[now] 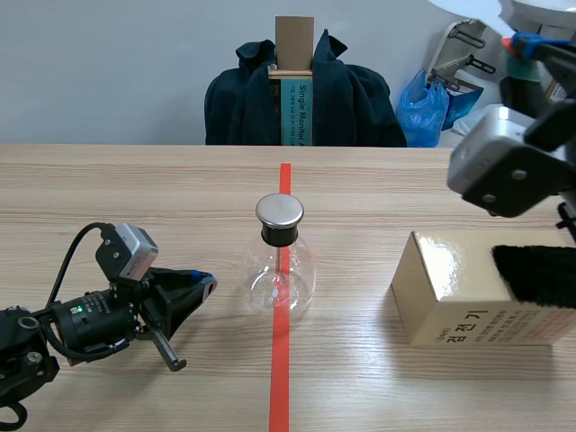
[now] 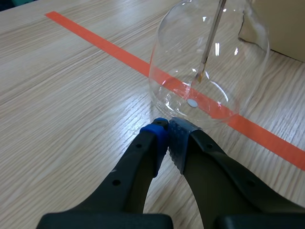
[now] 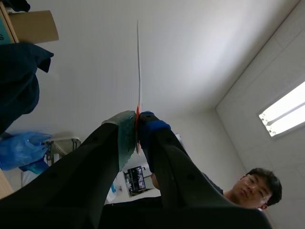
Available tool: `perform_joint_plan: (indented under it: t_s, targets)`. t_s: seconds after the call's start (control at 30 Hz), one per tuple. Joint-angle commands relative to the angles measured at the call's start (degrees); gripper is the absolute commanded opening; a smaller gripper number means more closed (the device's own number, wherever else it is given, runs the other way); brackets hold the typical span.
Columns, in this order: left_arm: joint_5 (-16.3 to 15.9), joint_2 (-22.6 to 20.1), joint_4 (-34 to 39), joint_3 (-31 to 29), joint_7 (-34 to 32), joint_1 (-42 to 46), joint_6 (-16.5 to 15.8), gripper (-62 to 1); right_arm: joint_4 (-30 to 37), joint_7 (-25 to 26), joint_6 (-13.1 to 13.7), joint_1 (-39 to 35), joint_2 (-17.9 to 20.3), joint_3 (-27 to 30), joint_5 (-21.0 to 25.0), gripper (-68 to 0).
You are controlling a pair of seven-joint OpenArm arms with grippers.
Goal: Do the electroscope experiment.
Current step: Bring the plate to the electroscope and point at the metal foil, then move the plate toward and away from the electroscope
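The electroscope (image 1: 280, 261), a clear glass flask with a black stopper and a round metal cap, stands on the orange-red tape line at the table's middle. A thin rod (image 2: 209, 45) hangs inside the flask (image 2: 209, 62). My left gripper (image 1: 202, 281) lies low on the table just left of the flask, shut on nothing, its tips (image 2: 167, 129) almost at the glass. My right gripper (image 1: 533, 43) is raised high at the far right, pointing upward. It (image 3: 138, 119) is shut on a thin white sheet (image 3: 138, 62) seen edge-on, whose white face (image 1: 472, 7) shows in the scene view.
A shiny gold box (image 1: 472, 292) stands on the right of the table with a black furry cloth (image 1: 535, 274) on top. Behind the far edge is a chair draped with a dark jacket (image 1: 306, 99). A person (image 3: 252, 188) shows under the raised right gripper.
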Motion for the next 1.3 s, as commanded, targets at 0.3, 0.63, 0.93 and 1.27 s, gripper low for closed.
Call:
perform_joint_plan:
  t_s: [0.3,0.63,0.93,1.27]
  targets:
    - [-0.13,1.55,0.96,-0.35,-0.7,-1.55,-0.13,-56.9,-0.59,-5.35,5.42,5.86,-0.02,-13.2,-4.42,-66.9]
    - [-0.13,1.55,0.96,-0.35,-0.74,-1.57,-0.15,-56.9,-11.04,-5.57,6.54,9.22,-0.02,-21.35,-8.22,-66.9]
    - [-0.13,1.55,0.96,-0.35,-0.81,-1.57,-0.17,-56.8,-16.0,-4.0,6.27,9.84,0.02,-22.34,-9.81,-66.9]
    - [-0.13,1.55,0.96,-0.35,-0.98,-1.57,-0.2,-56.8,-16.0,-0.07,5.03,9.79,0.0,-22.34,-10.1,-66.9]
